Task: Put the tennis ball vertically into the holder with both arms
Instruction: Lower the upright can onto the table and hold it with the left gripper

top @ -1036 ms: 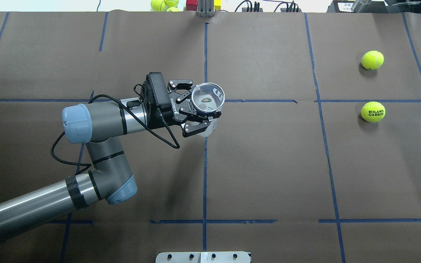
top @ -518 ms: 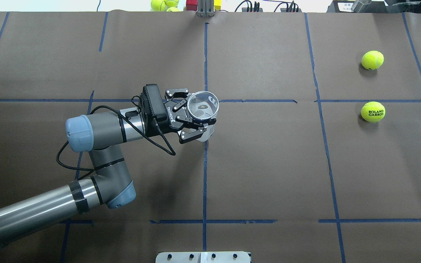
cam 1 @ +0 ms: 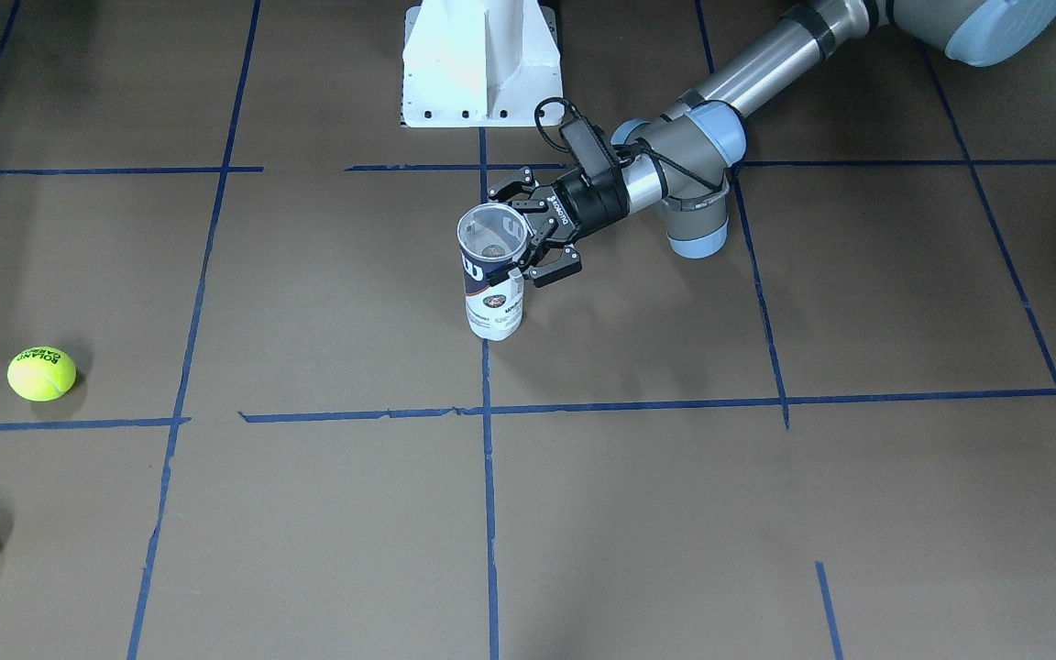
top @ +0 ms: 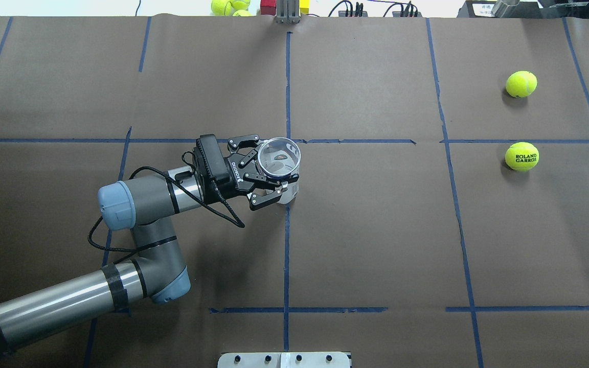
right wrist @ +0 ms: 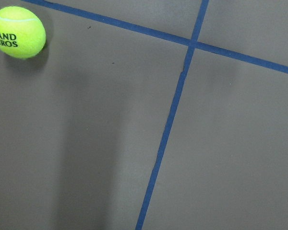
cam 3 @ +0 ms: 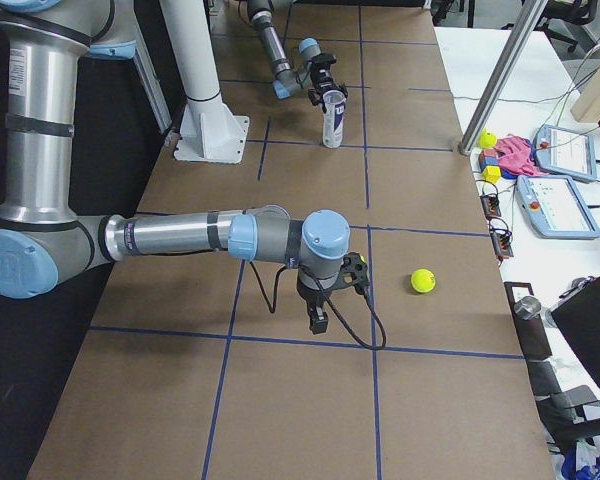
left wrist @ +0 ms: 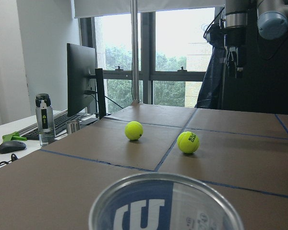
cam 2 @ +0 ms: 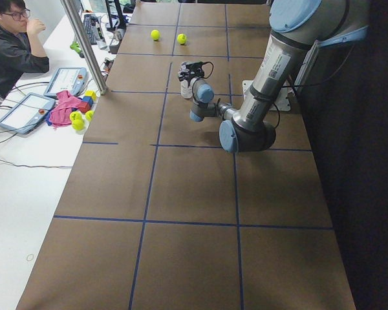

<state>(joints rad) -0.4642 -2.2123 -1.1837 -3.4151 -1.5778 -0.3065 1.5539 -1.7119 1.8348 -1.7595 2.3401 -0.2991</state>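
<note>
You see the left arm (top: 141, 202) built of grey housings, brushed-silver tubes, light-blue joint caps and black bands. A black cable (top: 97, 235) loops along it to a black camera block (top: 211, 159) at the wrist. The left gripper (top: 279, 167) is black, with linked fingers and white lettering. The right arm (cam 3: 180, 235) matches in colour. The pedestal base (cam 1: 482, 64) is white, with dark screws along its plate.

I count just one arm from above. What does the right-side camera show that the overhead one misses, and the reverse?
Only the side camera: the right arm, and tablets on a bench. Only overhead: the lettered ball in full. Both: the left arm gripping the upright can, and the plain ball.
</note>
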